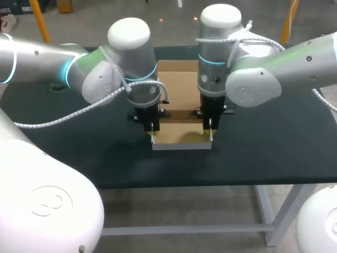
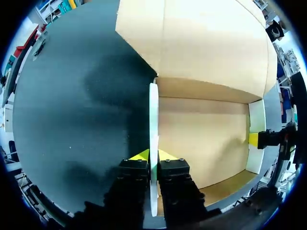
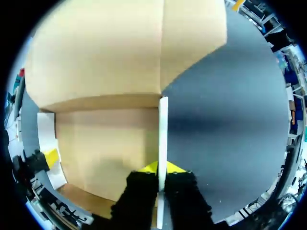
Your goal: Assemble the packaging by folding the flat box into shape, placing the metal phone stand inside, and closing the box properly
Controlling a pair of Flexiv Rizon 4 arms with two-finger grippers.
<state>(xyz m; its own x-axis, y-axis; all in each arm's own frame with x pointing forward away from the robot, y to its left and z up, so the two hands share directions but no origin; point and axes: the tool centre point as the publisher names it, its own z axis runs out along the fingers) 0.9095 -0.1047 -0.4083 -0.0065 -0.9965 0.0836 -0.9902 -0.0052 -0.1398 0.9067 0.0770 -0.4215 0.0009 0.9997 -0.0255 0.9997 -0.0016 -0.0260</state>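
Box (image 1: 181,136), left fingers (image 2: 140,156) pinching left wall (image 2: 153,120), right fingers (image 3: 176,168) pinching right wall (image 3: 163,129), clear in wrist views

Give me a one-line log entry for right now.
stage: folding box | left gripper: shut on left wall | right gripper: shut on right wall | lid: open | stand: not in view

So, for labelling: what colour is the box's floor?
The box floor is plain tan; left wrist view shows it best.
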